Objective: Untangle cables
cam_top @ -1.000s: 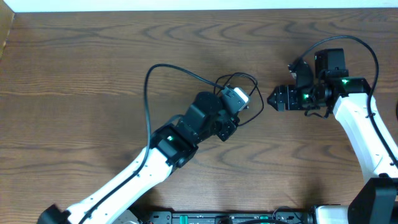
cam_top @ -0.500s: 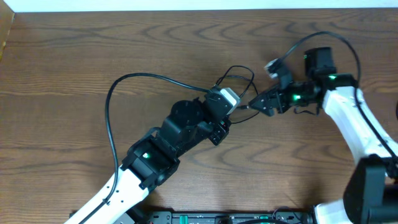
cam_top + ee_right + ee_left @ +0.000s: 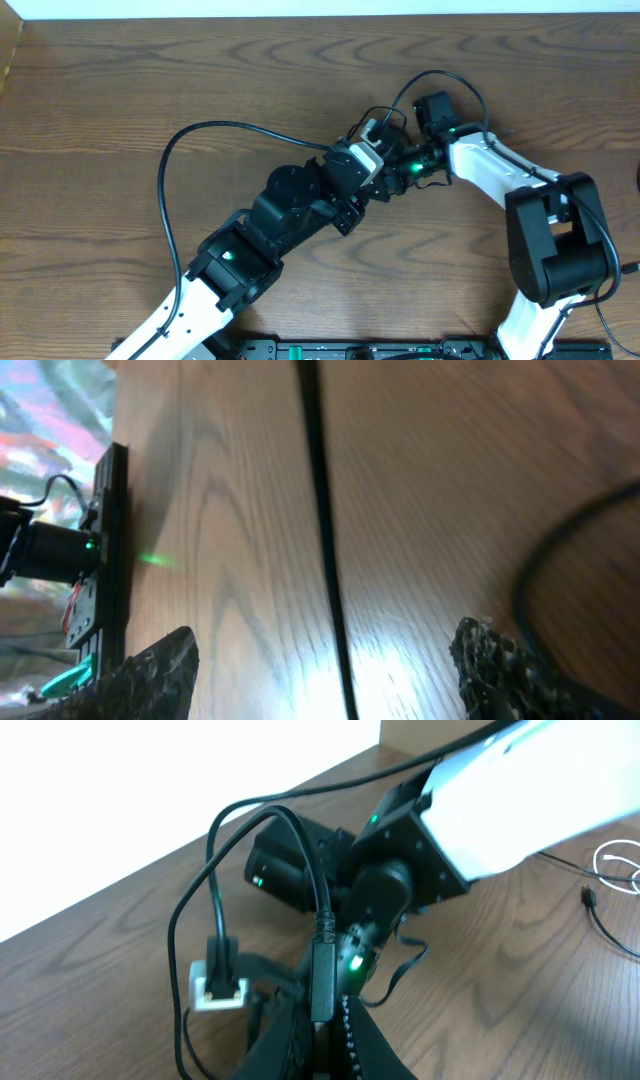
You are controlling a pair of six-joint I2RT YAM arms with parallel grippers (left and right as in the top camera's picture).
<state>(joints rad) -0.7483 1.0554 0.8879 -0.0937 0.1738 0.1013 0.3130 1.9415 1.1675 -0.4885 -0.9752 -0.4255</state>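
A black cable [image 3: 200, 130] loops over the wood table from the left to the middle. My left gripper [image 3: 325, 1012] is shut on the cable's black plug [image 3: 322, 975] and holds it upright; in the overhead view it [image 3: 384, 150] is at the table's middle. My right arm's white wrist camera is just left of the plug, with its own cable. My right gripper [image 3: 330, 665] is open wide and low over the table, with a black cable strand [image 3: 322, 510] running between its fingers. Overhead, it [image 3: 396, 173] is right beside the left gripper.
A second black cable strand [image 3: 560, 555] curves at the right of the right wrist view. A thin white cable [image 3: 620, 860] and a thin black one [image 3: 600, 915] lie farther off on the table. The table's back edge [image 3: 320, 16] borders a white wall.
My right arm has swung left from the right side until its gripper is against the left gripper. The left arm has pulled back a little and the cable loop has spread leftwards.
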